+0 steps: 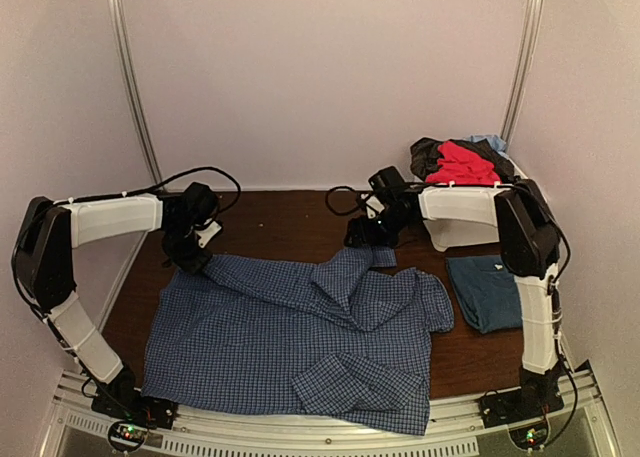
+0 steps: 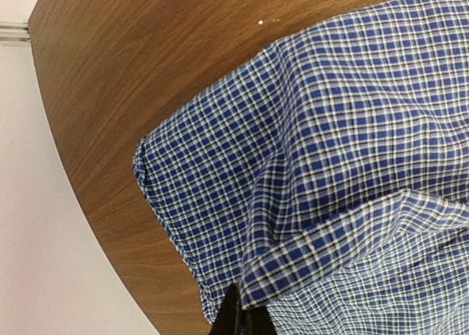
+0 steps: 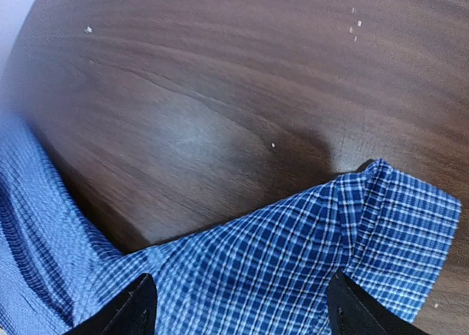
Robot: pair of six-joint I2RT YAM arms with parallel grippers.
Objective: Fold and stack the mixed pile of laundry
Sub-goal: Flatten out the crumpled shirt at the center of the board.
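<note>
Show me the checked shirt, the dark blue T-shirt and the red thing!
checked shirt (image 1: 250,327), top view, middle of its body.
dark blue T-shirt (image 1: 485,292), top view, its folded middle.
red garment (image 1: 462,165), top view, its middle.

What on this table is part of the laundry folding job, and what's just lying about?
Part of the job:
- checked shirt, spread out, far corner pinched by the left gripper
- dark-blue T-shirt, folded, at the right
- red, black and light-blue clothes, heaped at the back right

Just lying about:
- white bin beneath that heap
- wooden table
</note>
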